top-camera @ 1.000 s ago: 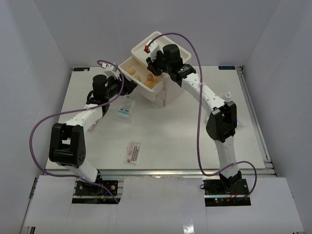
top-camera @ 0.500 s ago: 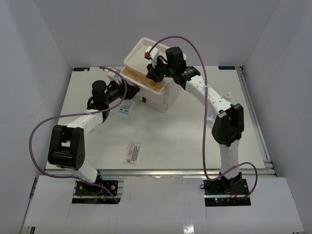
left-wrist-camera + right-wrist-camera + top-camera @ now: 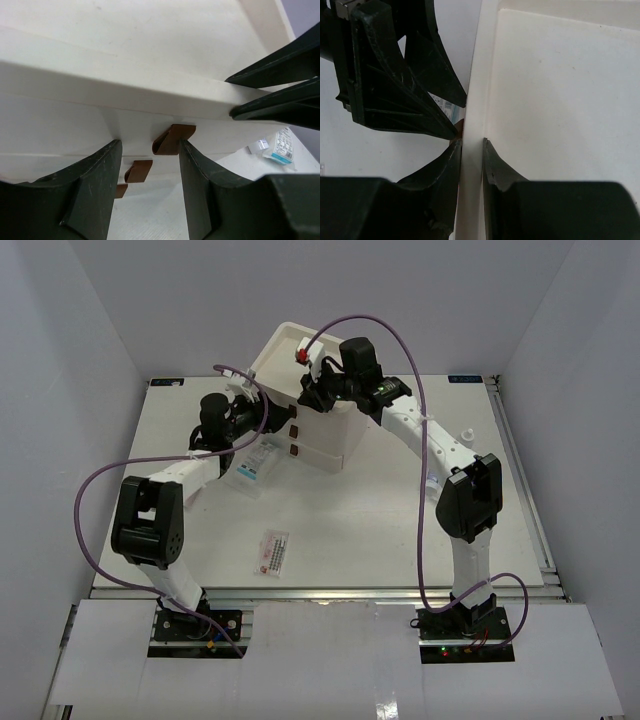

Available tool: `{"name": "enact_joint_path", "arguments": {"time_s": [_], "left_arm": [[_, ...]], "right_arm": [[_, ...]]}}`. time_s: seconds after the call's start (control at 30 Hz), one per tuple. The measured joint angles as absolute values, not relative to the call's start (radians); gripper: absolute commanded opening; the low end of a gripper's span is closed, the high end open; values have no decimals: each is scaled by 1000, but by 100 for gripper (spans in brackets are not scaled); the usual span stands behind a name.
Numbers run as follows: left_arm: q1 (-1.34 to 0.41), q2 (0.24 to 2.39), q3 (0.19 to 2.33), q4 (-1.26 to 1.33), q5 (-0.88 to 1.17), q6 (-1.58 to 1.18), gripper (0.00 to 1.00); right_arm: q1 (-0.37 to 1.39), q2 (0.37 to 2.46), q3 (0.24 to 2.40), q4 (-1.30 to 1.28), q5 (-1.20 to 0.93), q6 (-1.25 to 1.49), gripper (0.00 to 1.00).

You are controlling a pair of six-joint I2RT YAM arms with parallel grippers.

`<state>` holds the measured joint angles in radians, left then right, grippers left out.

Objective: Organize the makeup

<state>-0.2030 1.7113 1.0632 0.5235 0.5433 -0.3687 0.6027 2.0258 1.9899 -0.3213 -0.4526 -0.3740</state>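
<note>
The cream box with three drawers stands at the far centre of the desk. All three drawer fronts sit flush with the box body. Each front carries a brown pull, and the pulls face the near-left.

Right tool: its fingers are pressed together on the raised rim along the top of the cream box. The thin white wall is pinched between them.

Left tool: its fingers are spread to either side of the uppermost brown pull. Contact with the pull cannot be confirmed. The two tools are close together at the middle of the box's top front edge, and the right tool's fingers show just above and to the right in the left wrist view.

Makeup on the desk:
- A clear sachet with blue print lies just left of the box, beneath the left arm's forearm. It also shows at the right edge of the left wrist view.
- A clear sachet with pink-red print lies near the front edge, well apart from both tools.
- A small white bottle stands upright at the right side, beyond the right arm's elbow.

Obstructions: the right arm crosses the desk to the right of the box and hides the surface below it. A purple cable loops over the left arm.
</note>
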Motion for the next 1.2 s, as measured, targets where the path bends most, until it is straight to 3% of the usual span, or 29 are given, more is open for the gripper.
{"name": "enact_joint_path", "arguments": {"time_s": [0.1,0.27,0.4,0.67,0.73,0.87,1.03,1.2], "left_arm": [[-212,1729,1088,492,517,-376,60],[-224,1730,1102,468,479,-383,62],[-230,1681,1064,484,451,-382,69],[-232,1439,906,503,438,-368,78],[-232,1409,872,502,445,-355,80],[-233,1405,808,496,460,-334,97],[-233,1508,800,491,471,-318,98],[-239,1620,842,489,465,-305,97]], "right_arm": [[603,2026,1993,-323,-433,-365,23],[604,2026,1999,-336,-427,-346,56],[612,2014,2000,-366,-436,-330,68],[505,1819,1902,-410,-517,-317,79],[442,1709,1798,-407,-590,-338,81],[303,1462,1522,-380,-730,-397,82],[200,1214,1171,-358,-880,-456,82],[74,1115,893,-281,-1025,-449,82]]}}
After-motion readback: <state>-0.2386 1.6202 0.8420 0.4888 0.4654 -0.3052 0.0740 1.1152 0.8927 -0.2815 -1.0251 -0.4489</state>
